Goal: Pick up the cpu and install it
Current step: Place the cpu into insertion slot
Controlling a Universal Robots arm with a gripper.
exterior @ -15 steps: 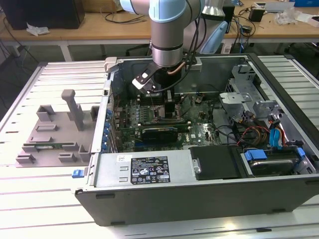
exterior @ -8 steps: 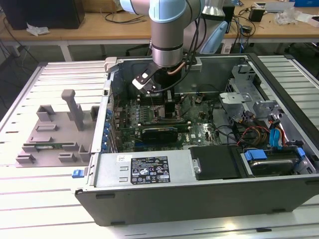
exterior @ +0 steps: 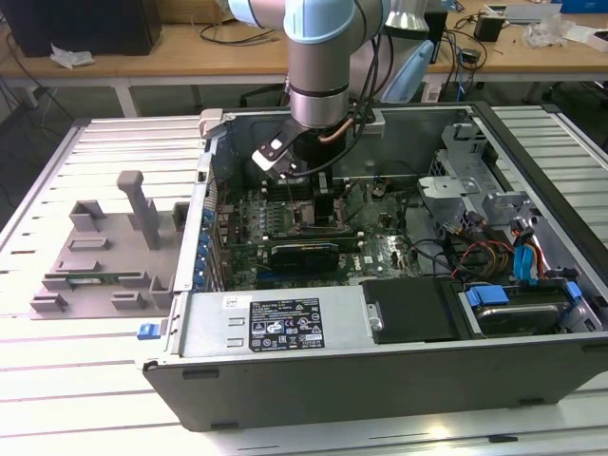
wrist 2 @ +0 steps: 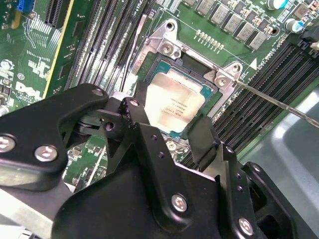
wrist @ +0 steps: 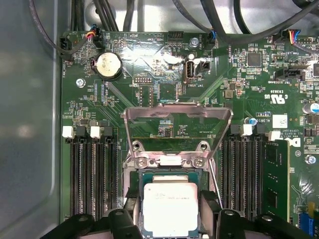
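The cpu [wrist: 170, 209], a small square chip with a silvery top, lies level in the motherboard socket [wrist: 169, 174], its green edge showing along one side. My gripper [wrist: 170, 211] straddles it. One black finger [wrist: 130, 206] stands against one side of the chip and the other black finger [wrist: 209, 204] against the opposite side. In the second wrist view the cpu [wrist 2: 174, 102] sits between the same fingertips of the gripper [wrist 2: 167, 122]. In the exterior view the gripper [exterior: 309, 204] reaches down into the open computer case [exterior: 380, 370].
The socket's metal load plate [wrist: 177, 117] stands flipped open beside the chip, and its thin wire lever [wrist 2: 279, 102] sticks out sideways. Memory slots [wrist: 89, 174] flank the socket. A grey plastic tray [exterior: 104, 256] lies on the table at the exterior view's left of the case.
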